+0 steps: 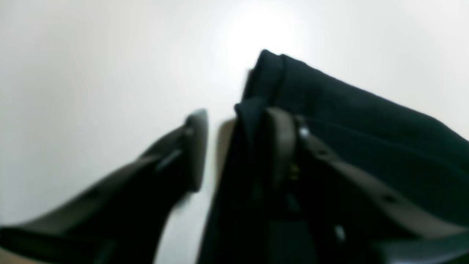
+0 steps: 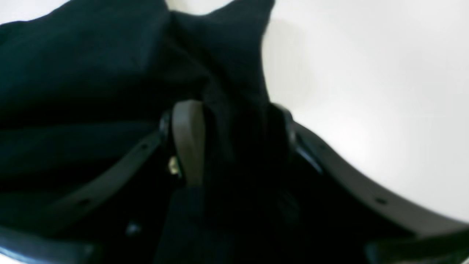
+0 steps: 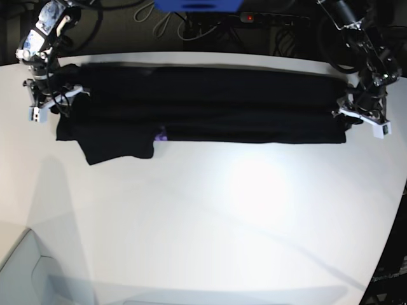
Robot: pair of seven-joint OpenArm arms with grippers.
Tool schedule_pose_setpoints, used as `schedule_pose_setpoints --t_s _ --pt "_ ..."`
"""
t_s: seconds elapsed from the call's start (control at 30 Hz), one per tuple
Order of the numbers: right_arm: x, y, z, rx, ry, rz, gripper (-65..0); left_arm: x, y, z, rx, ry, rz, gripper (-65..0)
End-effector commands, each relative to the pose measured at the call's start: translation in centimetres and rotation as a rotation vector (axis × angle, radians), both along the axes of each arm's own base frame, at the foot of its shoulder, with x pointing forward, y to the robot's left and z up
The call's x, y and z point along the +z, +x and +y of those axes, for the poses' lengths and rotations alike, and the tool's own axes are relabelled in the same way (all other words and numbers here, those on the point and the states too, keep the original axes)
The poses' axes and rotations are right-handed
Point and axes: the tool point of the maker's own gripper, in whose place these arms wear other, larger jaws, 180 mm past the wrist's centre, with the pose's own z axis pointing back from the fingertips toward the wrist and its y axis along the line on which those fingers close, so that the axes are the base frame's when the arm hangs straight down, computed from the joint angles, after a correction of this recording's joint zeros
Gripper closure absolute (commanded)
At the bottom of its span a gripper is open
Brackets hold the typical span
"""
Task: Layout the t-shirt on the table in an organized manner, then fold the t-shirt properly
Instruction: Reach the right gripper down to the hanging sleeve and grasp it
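spanning t-shirt (image 3: 210,105), table (image 3: 210,216) bare at both ends

No readable text or labels anywhere

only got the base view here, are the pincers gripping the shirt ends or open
Observer: In the left wrist view the left pincer has its jaws apart. The t-shirt drapes against one finger, and the white table shows in the gap beside the other.
Operator: and the right one
Observer: In the right wrist view the right pincer also has its jaws apart, but bunched black cloth fills the gap. I cannot tell whether it is pinched.
Operator: any print showing up close
Observer: No, both wrist views show only plain black cloth.
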Motion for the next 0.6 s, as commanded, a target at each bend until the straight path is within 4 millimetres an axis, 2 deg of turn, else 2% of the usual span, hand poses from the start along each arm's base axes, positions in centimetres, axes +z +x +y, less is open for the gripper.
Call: schedule_pose_setpoints --t_s 0.0,0.3,0.57 --pt "1.8 0.9 -0.5 -0.012 -0.019 -0.067 -28.2 0.0 -0.4 0.5 -0.001 0.019 0.027 -28.4" --pt "5.6 1.1 -1.3 -0.034 -0.091 -0.149 -28.3 -0.1 -0.3 0.4 0.003 0.011 0.026 -28.4" --pt "5.9 0.9 -1.9 -0.049 -0.102 -0.153 -28.4 -0.1 -0.1 0.3 0.003 0.007 0.022 -28.4"
